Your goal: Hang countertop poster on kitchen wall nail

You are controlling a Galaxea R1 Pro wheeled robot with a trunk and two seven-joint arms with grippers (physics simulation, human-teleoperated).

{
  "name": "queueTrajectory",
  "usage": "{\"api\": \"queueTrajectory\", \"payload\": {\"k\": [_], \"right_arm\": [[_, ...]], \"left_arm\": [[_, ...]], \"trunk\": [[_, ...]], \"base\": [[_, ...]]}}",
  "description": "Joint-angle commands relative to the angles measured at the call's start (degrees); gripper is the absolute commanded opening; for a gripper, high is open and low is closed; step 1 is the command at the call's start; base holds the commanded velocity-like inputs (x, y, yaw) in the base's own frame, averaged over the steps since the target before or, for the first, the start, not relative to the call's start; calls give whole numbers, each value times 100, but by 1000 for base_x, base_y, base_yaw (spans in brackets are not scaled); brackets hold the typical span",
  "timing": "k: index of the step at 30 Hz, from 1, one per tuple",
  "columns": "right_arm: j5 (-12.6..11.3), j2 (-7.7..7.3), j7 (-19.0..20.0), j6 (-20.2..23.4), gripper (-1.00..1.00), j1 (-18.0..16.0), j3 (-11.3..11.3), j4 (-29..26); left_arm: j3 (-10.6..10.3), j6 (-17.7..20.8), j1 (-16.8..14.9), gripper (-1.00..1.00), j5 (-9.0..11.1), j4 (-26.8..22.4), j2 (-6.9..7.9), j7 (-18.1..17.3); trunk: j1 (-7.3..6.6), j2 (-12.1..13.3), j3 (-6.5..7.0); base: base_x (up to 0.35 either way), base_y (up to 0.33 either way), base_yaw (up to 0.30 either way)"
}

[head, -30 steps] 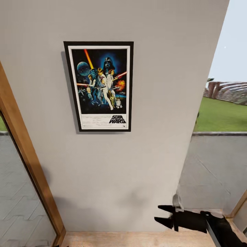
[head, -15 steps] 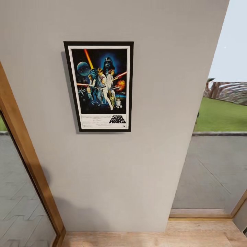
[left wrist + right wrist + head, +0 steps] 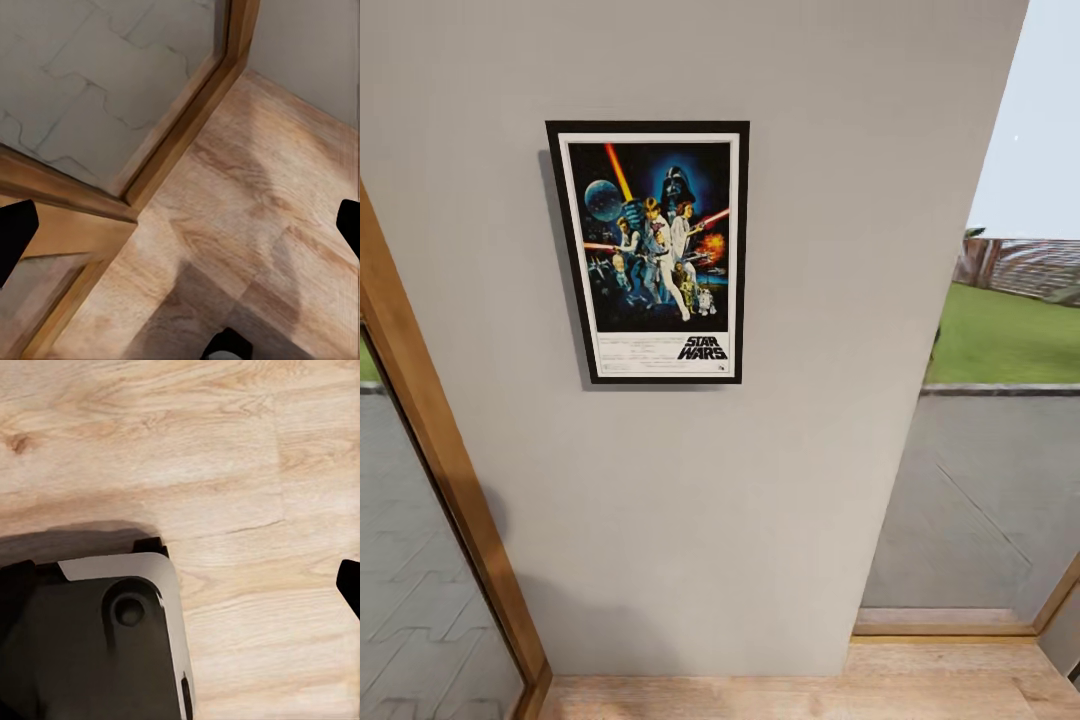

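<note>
Upright, the black-framed rectangular poster [image 3: 648, 252] hangs on plain grey wall [image 3: 790, 300].

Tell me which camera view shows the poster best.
The head view: the poster hangs upright and whole against the grey wall, lettering readable. The left wrist view looks at wooden floor and a door frame; the right wrist view at floor and the robot's base.

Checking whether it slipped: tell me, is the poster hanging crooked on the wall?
No, the poster hangs upright and flat against the grey wall, its frame edges looking level.
</note>
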Motion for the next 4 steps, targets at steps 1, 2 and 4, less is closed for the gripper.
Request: {"api": "queueTrajectory", "payload": {"k": [1,2,4], "right_arm": [[-27,-3,32,-33,100,-6,-38,20],[-27,-3,32,-33,100,-6,-38,20],[-27,-2,31,-33,100,-6,-39,21]], "left_arm": [[-41,-20,-3,100,60,7,-4,8],[-40,-20,-3,100,60,7,-8,9],[-40,-20,-3,100,60,6,-15,9]], "trunk": [[2,-4,-2],[2,-4,-2],[2,-4,-2]], "base": [[0,0,0],[0,0,0],[0,0,0]]}}
